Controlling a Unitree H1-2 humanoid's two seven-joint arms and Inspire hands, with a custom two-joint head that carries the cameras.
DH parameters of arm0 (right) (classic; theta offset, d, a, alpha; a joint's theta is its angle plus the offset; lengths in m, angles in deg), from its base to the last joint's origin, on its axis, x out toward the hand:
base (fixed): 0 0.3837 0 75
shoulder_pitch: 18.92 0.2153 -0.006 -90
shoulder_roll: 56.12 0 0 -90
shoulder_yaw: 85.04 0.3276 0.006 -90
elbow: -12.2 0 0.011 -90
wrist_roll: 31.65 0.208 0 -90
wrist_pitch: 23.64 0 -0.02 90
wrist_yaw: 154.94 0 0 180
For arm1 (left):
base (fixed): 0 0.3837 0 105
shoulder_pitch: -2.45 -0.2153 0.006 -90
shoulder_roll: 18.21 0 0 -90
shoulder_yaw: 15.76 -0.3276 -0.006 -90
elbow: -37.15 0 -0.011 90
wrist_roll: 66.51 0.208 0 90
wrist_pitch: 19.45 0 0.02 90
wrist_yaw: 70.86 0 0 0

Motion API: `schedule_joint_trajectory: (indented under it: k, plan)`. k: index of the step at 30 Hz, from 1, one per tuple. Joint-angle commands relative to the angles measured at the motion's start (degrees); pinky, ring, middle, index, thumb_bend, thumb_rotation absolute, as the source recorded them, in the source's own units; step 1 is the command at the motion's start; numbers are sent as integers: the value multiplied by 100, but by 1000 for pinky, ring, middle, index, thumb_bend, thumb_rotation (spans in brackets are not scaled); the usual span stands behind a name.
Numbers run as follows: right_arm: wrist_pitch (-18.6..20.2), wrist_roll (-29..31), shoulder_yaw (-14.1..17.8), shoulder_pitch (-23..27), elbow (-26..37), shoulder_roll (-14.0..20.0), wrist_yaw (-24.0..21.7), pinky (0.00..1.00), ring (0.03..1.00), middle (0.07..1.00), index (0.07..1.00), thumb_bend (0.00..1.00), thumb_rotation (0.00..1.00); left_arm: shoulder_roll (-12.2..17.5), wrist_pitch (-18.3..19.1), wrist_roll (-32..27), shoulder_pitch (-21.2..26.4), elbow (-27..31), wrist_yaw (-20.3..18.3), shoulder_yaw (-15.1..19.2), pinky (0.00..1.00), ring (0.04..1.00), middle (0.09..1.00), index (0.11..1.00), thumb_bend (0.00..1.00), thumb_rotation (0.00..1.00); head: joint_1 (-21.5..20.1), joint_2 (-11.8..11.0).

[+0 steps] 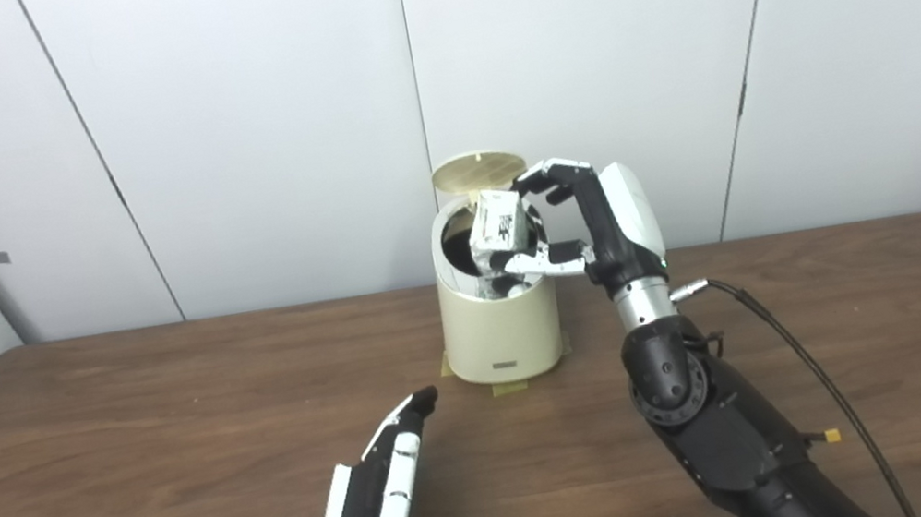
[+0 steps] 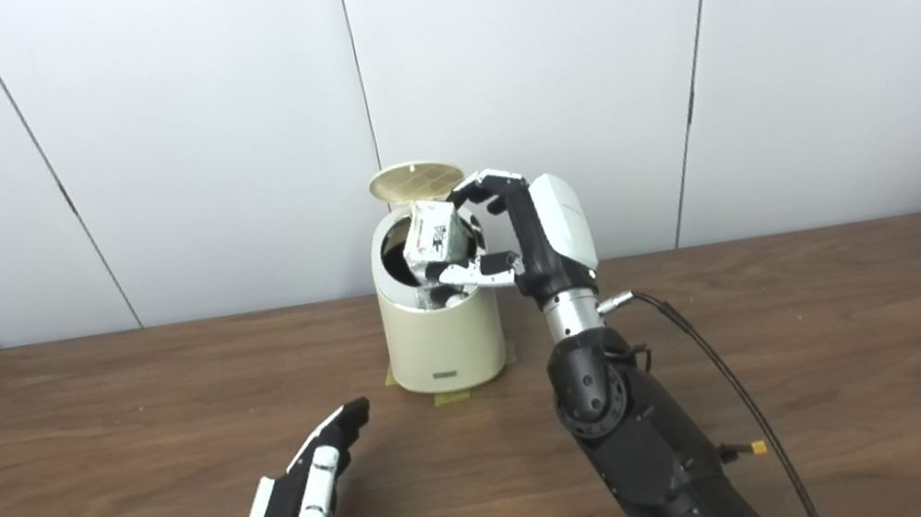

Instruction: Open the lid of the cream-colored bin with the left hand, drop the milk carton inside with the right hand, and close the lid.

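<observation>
The left hand (image 1: 386, 482) is held up above the table (image 1: 130, 463), fingers loose, grasping nothing. The bin (image 1: 500, 317) stands with its lid (image 1: 478, 169) already up. Over its mouth the right hand (image 1: 577, 225) grips the milk carton (image 1: 498, 224); dropping and closing remain.

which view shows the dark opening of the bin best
The left eye view: more of the dark opening shows to the left of the carton held by the right hand. In the right eye view the carton covers more of it, leaving a narrower dark patch inside the bin.
</observation>
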Motion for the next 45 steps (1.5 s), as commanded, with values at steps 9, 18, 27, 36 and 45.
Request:
schedule_joint_trajectory:
  k: [9, 18, 27, 36, 45]
  plan:
    - [-348, -15, -32, 249, 151, 40, 71, 617, 659, 636, 492, 525, 149, 10, -118, 45, 53, 180, -53, -24, 992, 962, 914, 867, 500, 946, -24, 6]
    - [51, 42, -20, 217, 352, 36, -280, 598, 675, 708, 649, 955, 220, 11, -94, 34, 56, 173, -84, -22, 997, 963, 916, 860, 488, 908, -34, 1]
    - [78, 42, 31, 173, 451, 41, -243, 544, 614, 658, 633, 938, 160, 82, -169, 81, 100, 108, -136, -37, 982, 952, 908, 832, 429, 889, -64, 13]
    - [40, 316, 335, -48, 756, -55, -87, 310, 382, 481, 509, 521, 3, -28, -257, 70, 120, 39, -39, 70, 958, 919, 862, 770, 421, 796, -132, 1]
    - [541, 581, 753, -527, 1566, -73, -208, 343, 399, 486, 503, 520, 0, 26, -223, -215, 277, -45, -52, 291, 982, 930, 873, 814, 398, 765, -126, -52]
